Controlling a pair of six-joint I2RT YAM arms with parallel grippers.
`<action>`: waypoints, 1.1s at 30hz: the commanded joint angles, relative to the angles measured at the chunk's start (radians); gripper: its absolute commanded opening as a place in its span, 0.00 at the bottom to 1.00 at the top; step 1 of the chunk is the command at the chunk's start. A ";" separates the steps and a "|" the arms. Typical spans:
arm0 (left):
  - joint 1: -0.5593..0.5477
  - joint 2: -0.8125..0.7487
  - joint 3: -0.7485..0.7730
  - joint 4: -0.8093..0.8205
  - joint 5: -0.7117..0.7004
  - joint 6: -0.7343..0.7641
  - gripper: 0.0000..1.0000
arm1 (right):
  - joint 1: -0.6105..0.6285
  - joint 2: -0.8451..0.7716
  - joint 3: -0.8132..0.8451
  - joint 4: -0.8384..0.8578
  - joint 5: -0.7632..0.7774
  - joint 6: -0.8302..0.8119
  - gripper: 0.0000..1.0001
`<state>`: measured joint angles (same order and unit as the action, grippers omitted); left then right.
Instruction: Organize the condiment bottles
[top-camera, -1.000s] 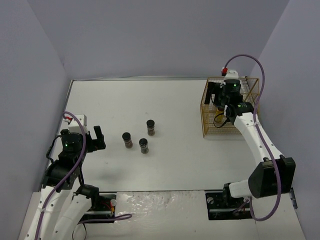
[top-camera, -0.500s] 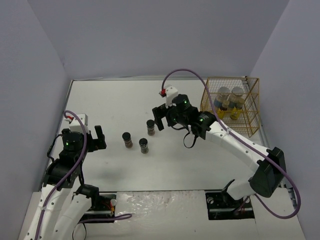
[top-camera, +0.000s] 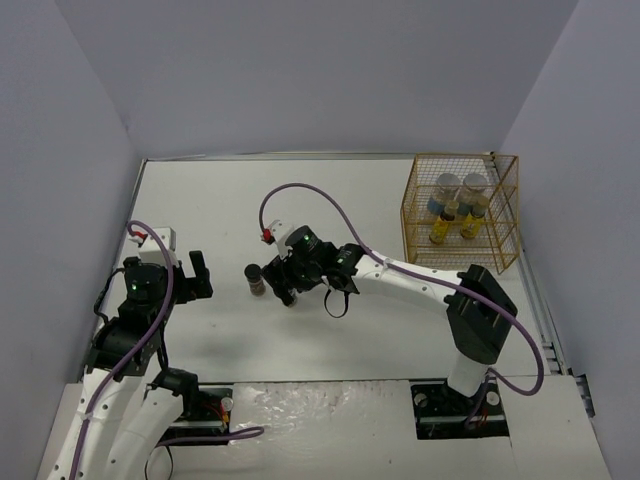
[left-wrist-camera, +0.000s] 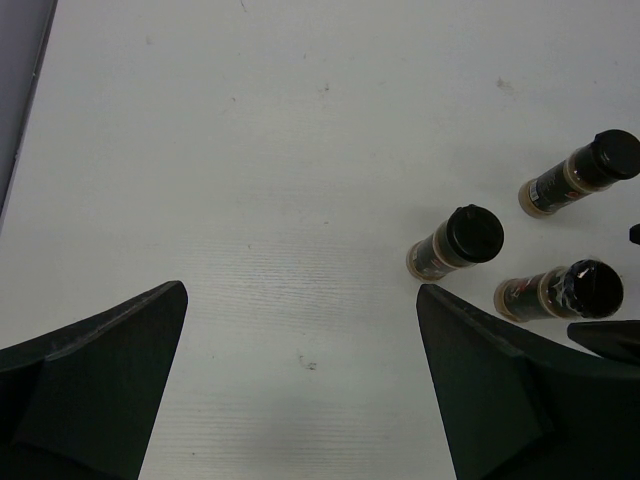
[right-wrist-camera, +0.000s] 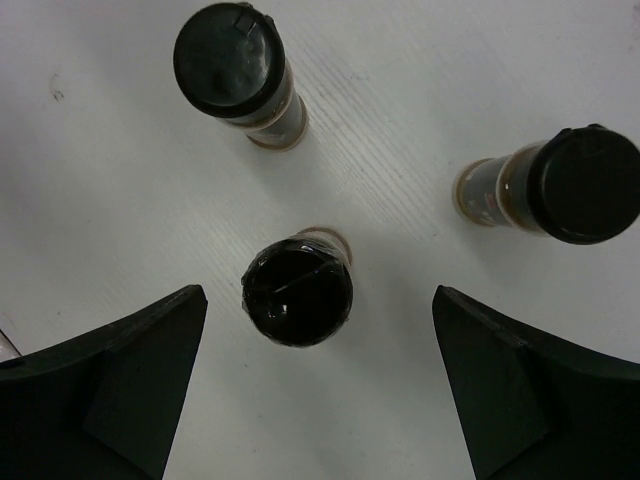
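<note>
We log far jar (right-wrist-camera: 232, 65) and side jar (right-wrist-camera: 570, 185) crowding middle jar (right-wrist-camera: 297, 290); wire basket (top-camera: 455, 157) well apart; right gripper (right-wrist-camera: 318, 300) spread wide astride middle jar, no contact seen; left gripper (left-wrist-camera: 300, 288) wide, empty.

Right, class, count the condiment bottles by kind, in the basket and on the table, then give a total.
Wide jars with silver lids: 2
Slim yellow bottles: 2
Short dark jars with black lids: 3
Total: 7
</note>
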<state>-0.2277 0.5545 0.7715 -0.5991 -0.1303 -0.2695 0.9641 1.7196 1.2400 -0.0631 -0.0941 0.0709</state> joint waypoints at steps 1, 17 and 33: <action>0.005 0.015 0.022 0.073 0.006 0.010 0.97 | 0.021 0.015 0.023 0.054 -0.004 -0.016 0.86; 0.005 0.014 0.019 0.072 0.005 0.009 0.97 | -0.027 -0.095 -0.083 0.105 0.110 0.034 0.14; 0.005 0.019 0.020 0.073 0.015 0.009 0.97 | -0.552 -0.572 -0.161 -0.256 0.373 0.265 0.04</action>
<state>-0.2279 0.5556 0.7715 -0.5991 -0.1265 -0.2696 0.5149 1.2111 1.0805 -0.2381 0.2040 0.2821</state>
